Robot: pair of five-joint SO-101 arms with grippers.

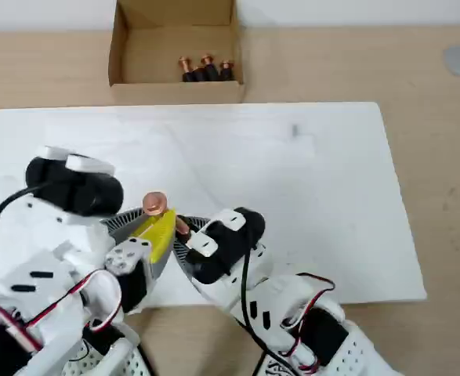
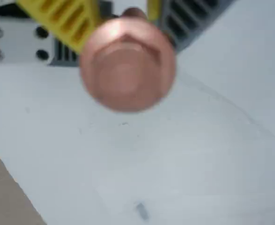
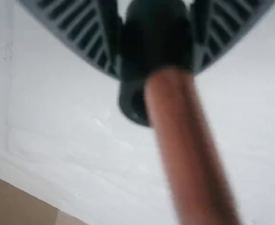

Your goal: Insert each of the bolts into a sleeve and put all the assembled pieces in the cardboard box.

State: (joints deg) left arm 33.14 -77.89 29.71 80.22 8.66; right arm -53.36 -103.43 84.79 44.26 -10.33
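Bolt (image 2: pixel 128 70) in the closed left fingers (image 2: pixel 57 18) meets the black sleeve (image 3: pixel 156 42) in the closed right fingers (image 3: pixel 81 42), at 6 o'clock over the tabletop (image 1: pixel 441 196); I think it needs pushing in, then the box (image 1: pixel 175 92) at 12 o'clock.

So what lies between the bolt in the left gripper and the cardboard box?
Nothing but bare white sheet: the high view shows an open stretch from the bolt to the cardboard box.
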